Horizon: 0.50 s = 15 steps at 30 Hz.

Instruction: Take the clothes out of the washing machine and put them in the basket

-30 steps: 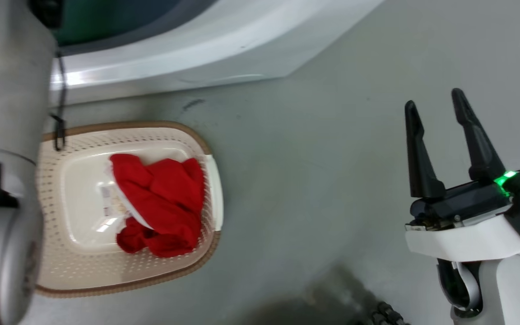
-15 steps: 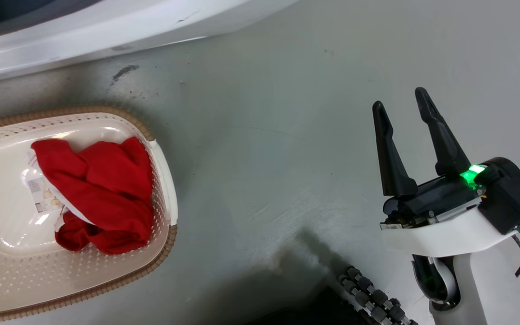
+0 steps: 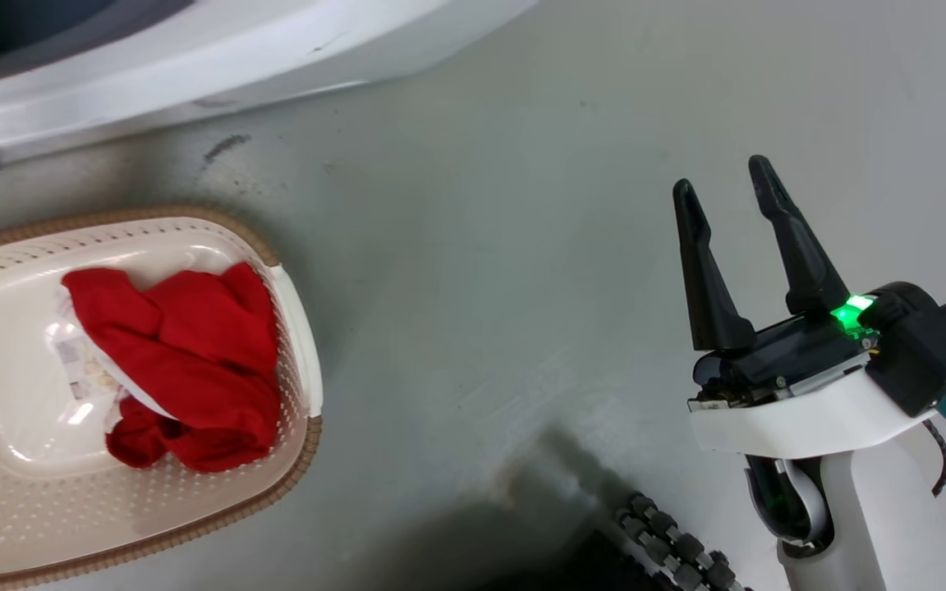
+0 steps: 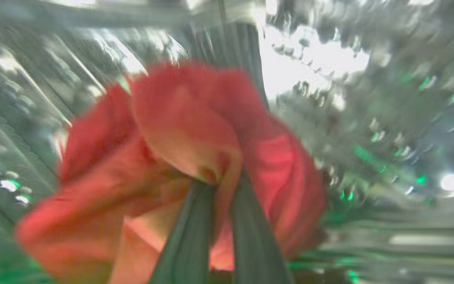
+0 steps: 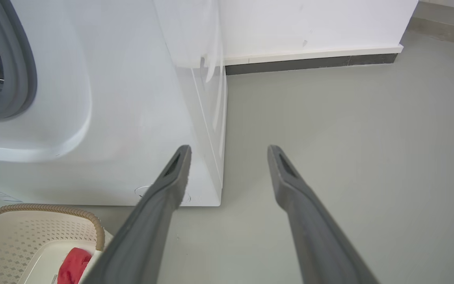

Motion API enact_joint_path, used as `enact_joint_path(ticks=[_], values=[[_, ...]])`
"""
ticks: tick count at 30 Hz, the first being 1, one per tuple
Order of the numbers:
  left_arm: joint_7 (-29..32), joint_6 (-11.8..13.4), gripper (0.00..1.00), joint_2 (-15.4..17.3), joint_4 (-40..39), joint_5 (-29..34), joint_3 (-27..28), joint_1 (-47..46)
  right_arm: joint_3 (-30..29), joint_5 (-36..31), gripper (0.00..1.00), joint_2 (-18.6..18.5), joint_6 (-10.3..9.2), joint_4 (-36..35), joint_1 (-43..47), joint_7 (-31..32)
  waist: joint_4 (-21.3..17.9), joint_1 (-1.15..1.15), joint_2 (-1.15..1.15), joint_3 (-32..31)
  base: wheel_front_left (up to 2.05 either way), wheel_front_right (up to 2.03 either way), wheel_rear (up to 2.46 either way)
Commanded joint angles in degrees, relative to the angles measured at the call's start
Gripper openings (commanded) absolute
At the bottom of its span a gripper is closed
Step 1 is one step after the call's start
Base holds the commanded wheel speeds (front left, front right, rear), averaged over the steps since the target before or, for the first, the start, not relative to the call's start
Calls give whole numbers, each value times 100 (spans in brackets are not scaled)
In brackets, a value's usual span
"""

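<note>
Left wrist view, heavily blurred. Left tool [image 4: 224, 181] was inside the perforated steel drum [image 4: 369, 134] of the washing machine. Its two dark fingers [image 4: 189, 236] stood close together, with a fold of a red garment [image 4: 164, 157] pinched between them near the tips. The garment bunched around and above the fingers, and cloth spread to both sides of the tool. Blur hid whether the garment touched the drum wall.

Head view. Right tool [image 3: 719, 176] was at the lower right, above the bare grey floor [image 3: 481, 246], with fingers pointing up the view. Its fingers were spread wide and nothing was between them. A green light glowed on its body. It was well apart from the basket [image 3: 29, 509].

The basket sat on the floor at the lower left, just in front of the washing machine [image 3: 194, 57]. A heap of red clothes [image 3: 185, 361] lay in it, against the right-hand wall. A sticker [image 3: 79, 365] on the base was partly covered by the cloth.

Right wrist view. Right tool [image 5: 229, 149] showed the same wide gap and pointed at the lower front corner of the washing machine [image 5: 112, 118]. The grey rubber ring [image 5: 24, 71] was at the far left. The basket [image 5: 41, 232] was at the lower left, beside the machine, with a patch of red clothes [image 5: 71, 266] visible inside.
</note>
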Motion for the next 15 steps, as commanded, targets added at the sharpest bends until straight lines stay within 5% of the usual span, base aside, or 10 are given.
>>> enact_joint_path(ticks=[1, 15], values=[[-263, 47, 0, 14, -133, 30, -13, 184, -39, -45, 100, 12, -4, -2, -64, -20, 94, -1, 0, -137, 0, 0, 0], [-3414, 118, 0, -192, -716, -402, 195, 2166, -363, -511, 100, 8, -4, 208, 429, 92, 667, -1, 0, -1999, 0, 0, 0]])
